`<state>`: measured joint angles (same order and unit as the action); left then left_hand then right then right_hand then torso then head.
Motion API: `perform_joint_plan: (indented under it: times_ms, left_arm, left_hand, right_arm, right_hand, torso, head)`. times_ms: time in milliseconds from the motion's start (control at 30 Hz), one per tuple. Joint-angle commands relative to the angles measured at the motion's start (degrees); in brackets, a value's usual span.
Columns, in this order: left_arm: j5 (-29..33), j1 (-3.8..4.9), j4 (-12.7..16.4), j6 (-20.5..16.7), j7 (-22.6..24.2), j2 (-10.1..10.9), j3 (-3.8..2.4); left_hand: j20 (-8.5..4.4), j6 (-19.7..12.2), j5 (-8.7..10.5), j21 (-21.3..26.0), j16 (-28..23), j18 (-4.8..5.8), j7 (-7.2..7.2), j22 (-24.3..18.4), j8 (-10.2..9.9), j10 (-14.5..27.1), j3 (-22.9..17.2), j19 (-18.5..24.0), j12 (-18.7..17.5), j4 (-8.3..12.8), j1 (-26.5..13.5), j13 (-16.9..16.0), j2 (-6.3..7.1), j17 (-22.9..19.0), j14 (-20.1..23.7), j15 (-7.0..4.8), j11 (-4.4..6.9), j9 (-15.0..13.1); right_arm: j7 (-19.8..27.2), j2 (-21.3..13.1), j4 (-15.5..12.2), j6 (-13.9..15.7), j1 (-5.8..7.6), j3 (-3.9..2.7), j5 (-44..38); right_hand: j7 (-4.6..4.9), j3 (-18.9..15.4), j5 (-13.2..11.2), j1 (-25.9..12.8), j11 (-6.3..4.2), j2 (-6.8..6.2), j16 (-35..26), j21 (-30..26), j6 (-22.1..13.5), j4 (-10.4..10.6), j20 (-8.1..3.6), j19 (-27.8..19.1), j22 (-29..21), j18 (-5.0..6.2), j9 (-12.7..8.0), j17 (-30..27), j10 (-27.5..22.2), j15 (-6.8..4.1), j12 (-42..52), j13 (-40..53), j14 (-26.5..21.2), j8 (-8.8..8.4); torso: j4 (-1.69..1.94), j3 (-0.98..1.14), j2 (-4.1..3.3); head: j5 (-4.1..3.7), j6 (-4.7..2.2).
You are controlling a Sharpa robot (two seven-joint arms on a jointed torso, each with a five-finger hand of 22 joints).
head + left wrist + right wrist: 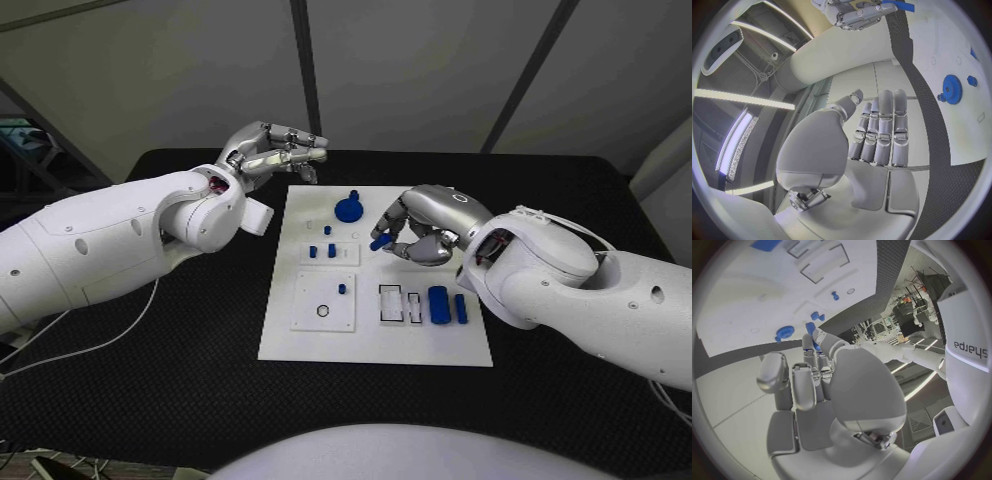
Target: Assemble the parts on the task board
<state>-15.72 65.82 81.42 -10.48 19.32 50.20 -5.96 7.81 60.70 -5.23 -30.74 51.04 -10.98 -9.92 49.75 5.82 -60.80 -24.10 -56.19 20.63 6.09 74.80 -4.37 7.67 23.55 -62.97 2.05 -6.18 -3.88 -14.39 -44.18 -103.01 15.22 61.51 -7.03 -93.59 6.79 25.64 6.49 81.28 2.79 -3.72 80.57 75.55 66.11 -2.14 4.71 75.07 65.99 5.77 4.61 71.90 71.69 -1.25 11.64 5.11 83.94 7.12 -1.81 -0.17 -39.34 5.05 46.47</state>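
Item: small blue peg (381, 241), pinched between the fingers of the right hand (421, 228), held well above the middle of the white task board (378, 345) on the black surface (173, 400). It looks light, rigid and smooth, liable to twist in a loose pinch, so best taken across its shank near the upper end. Left hand (274, 150): fingers straight and close together, holding nothing, raised beyond the board's far left corner; blue gear (349, 208) seated at the board's far edge.
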Motion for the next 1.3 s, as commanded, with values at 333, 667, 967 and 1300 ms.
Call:
perform_joint_plan:
  times_ms: [333, 667, 967, 1300]
  left_arm:
    - [0.1, 0.09, 0.1, 0.7, 0.2, -0.7, -0.03]
    - [0.1, 0.1, 0.2, 0.7, 0.2, -1.1, -0.04]
    - [0.1, 0.1, 0.2, 0.7, 0.2, -1.1, -0.04]
    - [0.1, 0.11, 0.0, 0.8, 0.2, -1.2, -0.04]
  left_hand:
    - [0.29, -0.2, 0.03, 0.3, 0.3, 0.59, -0.04, -0.1, 0.1, 0.3, 0.0, -0.2, 0.3, 0.1, 0.2, 0.1, -0.8, -0.1, 0.4, 0.08, 0.0, 0.0]
    - [0.29, -0.2, 0.03, 0.3, 0.3, 0.59, -0.04, -0.1, 0.1, 0.3, 0.0, -0.2, 0.3, 0.1, 0.2, 0.1, -0.8, -0.1, 0.4, 0.08, 0.0, 0.0]
    - [0.29, -0.2, 0.03, 0.3, 0.3, 0.59, -0.04, -0.1, 0.1, 0.3, 0.0, -0.2, 0.3, 0.1, 0.2, 0.1, -0.8, -0.1, 0.4, 0.08, 0.0, 0.0]
    - [0.29, -0.2, 0.03, 0.3, 0.3, 0.59, -0.04, -0.1, 0.1, 0.3, 0.0, -0.2, 0.3, 0.1, 0.2, 0.1, -0.8, -0.1, 0.4, 0.08, 0.0, 0.0]
  right_arm:
    - [3.3, 7.7, 1.8, 1.6, 0.0, 1.91, 3.9]
    - [4.4, 11.5, 4.5, -0.4, -0.27, 6.04, 3.8]
    - [4.0, 12.3, 6.2, -3.1, -0.58, 7.23, 2.7]
    - [4.4, 12.6, 6.9, -5.0, -0.95, 7.75, 2.4]
  right_hand:
    - [0.59, 0.2, 0.5, -0.6, 0.28, -0.17, 0.2, 0.1, 0.0, -0.3, 0.09, 0.3, -0.2, -0.5, 0.4, 0.0, 0.1, -0.1, -0.5, 0.0, 2.9, -0.07]
    - [0.63, 0.2, 0.5, -0.7, 0.31, -0.17, 0.2, 0.0, -0.1, -0.2, 0.11, 0.2, -0.3, -0.47, 0.3, 0.0, 0.1, -0.07, -0.7, 0.0, 2.9, -0.14]
    - [0.65, 0.1, 0.5, -0.8, 0.34, -0.19, 0.2, 0.0, -0.1, -0.2, 0.13, 0.2, -0.4, -0.46, 0.3, -0.1, 0.1, -0.05, -0.8, 0.0, 2.9, -0.17]
    - [0.66, 0.1, 0.5, -0.8, 0.36, -0.22, 0.1, 0.0, -0.1, -0.2, 0.14, 0.1, -0.4, -0.45, 0.3, -0.1, 0.1, -0.03, -0.9, 0.0, 2.9, -0.2]
  torso:
    - [0.1, -0.07, 0.07]
    - [-0.01, 0.01, 0.06]
    - [-0.02, 0.01, 0.07]
    - [0.0, 0.01, 0.03]
  head:
    - [1.8, 0.35]
    - [2.56, 0.31]
    - [2.99, 0.73]
    - [3.25, 0.89]
